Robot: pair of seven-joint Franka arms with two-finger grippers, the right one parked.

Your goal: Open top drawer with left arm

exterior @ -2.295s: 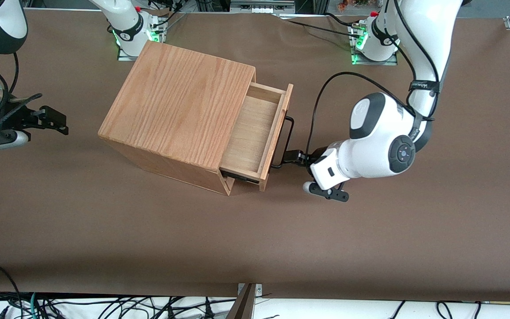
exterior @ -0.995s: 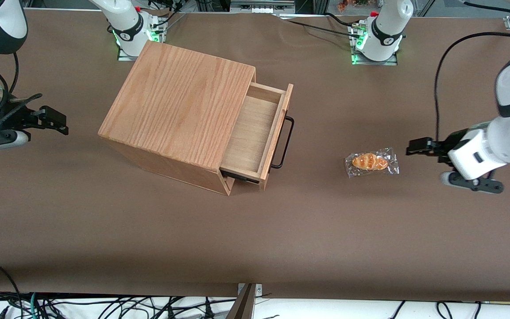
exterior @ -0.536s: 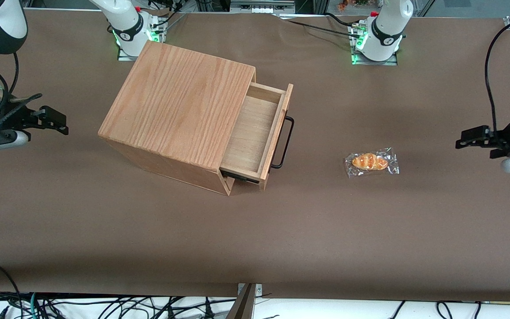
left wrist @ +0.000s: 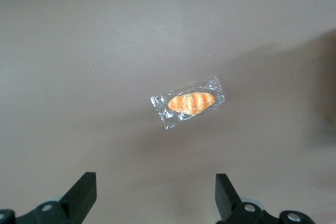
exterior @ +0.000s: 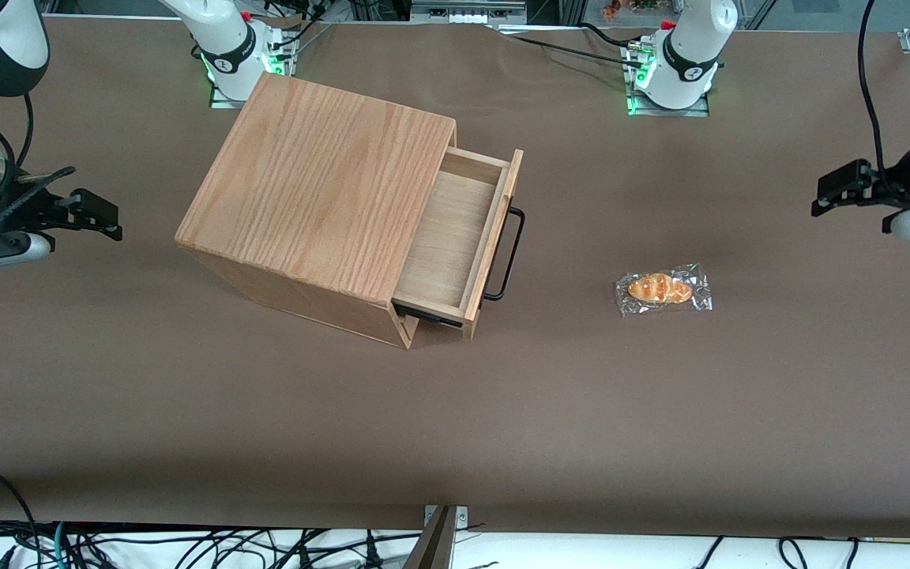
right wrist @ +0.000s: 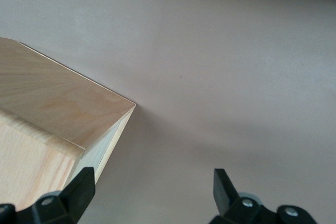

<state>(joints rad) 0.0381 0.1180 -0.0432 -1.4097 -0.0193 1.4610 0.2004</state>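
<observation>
Toward the working arm's end of the table: I had the left arm's gripper (exterior: 838,192) hanging above bare mat, well apart from the cabinet.
Jaws: I saw both fingertips (left wrist: 84,191) spread wide in the wrist view, with nothing between them.
Top drawer (exterior: 459,237): it stood pulled out from the cabinet (exterior: 317,201), pale floor showing and black bar handle (exterior: 509,253) free, so I judged the opening done.
Why the arm was out there: my guess was that I had cleared it off the handle once the pull was finished, leaving the drawer's front unobstructed.
Bread packet (exterior: 663,289): it lay flat on the mat between the drawer and the gripper, touching neither; the wrist camera looked down on it (left wrist: 190,103).
Change from earlier: about two seconds before, the gripper was right at the handle and the arm covered the packet; half a second before, it sat nearer the front camera than now. The drawer's extension had not changed.
</observation>
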